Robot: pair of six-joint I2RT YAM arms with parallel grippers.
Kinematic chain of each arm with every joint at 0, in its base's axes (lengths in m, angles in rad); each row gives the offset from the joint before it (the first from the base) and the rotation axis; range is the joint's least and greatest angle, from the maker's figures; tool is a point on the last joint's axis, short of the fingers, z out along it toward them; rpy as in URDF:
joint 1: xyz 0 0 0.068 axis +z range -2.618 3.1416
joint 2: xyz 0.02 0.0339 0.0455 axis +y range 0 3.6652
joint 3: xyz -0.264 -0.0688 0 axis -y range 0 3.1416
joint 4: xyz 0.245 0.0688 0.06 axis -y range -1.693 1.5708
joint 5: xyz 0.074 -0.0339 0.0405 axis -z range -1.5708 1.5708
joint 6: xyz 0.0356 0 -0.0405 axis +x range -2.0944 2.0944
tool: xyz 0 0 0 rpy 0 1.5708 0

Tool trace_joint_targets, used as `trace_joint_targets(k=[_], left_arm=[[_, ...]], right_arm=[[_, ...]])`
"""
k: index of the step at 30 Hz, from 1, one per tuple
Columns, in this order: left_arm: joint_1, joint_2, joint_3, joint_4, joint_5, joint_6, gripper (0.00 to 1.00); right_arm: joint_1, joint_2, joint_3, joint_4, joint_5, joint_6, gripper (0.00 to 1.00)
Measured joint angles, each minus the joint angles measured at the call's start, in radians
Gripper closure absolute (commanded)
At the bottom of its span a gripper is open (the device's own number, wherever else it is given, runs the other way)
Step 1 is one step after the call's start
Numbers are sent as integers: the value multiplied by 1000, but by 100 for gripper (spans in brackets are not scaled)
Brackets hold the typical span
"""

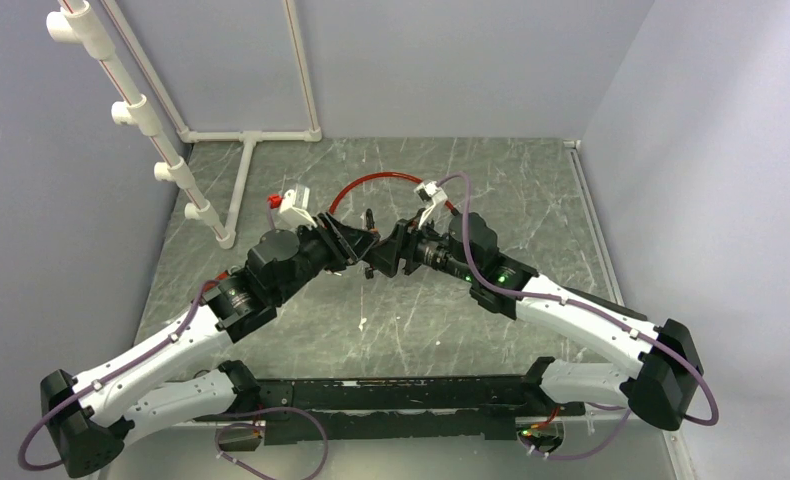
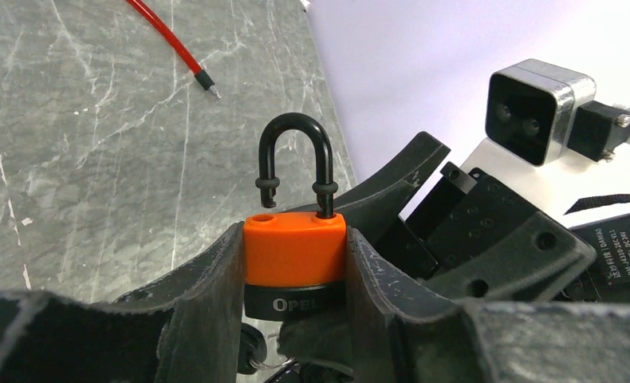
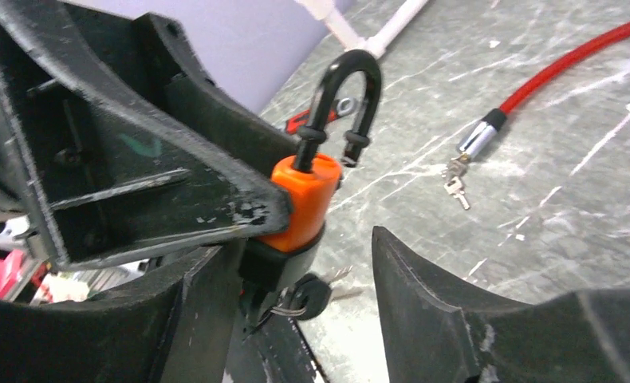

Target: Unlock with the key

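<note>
Right wrist view: right gripper [image 3: 304, 267] jaws stand apart, gripping nothing. Key [image 3: 310, 295] hangs btwn its fingers, nearer the left one, seated in the bottom of the orange padlock [image 3: 300, 203]. Left gripper [image 2: 294, 239] is clamped on the padlock body, mid-scene, off the table. Lock's long axis runs up-down in both wrist views: key end low, shackle [image 2: 296, 155] high w/ one leg out of its hole, so prob. unlocked. Farther right, spare keys [image 3: 454, 185] & red cable [image 3: 567, 68] lie on the tabletop.

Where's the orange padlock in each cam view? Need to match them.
Left wrist: orange-bodied padlock with black shackle, low centre, clamped in left claw.
Right wrist: left of centre, shackle up.
Top external: mid-frame, orange body hidden.
Shared landmark: red cable.
</note>
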Motion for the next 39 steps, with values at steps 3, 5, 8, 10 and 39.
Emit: trace_joint_targets(k=[3, 5, 8, 10, 39], left_arm=[[0, 0, 0, 3, -11, -2, 100], [0, 5, 0, 4, -19, -5, 100], [3, 14, 0, 8, -32, -8, 100], [5, 19, 0, 8, -40, -9, 100], [7, 18, -18, 43, -39, -60, 100]], right_arm=[[10, 0, -2, -2, 67, 12, 45], [19, 0, -5, 2, 98, 24, 47], [35, 5, -6, 6, 145, 39, 47], [45, 10, -7, 13, 175, 45, 47], [244, 42, -45, 152, 608, -27, 89]])
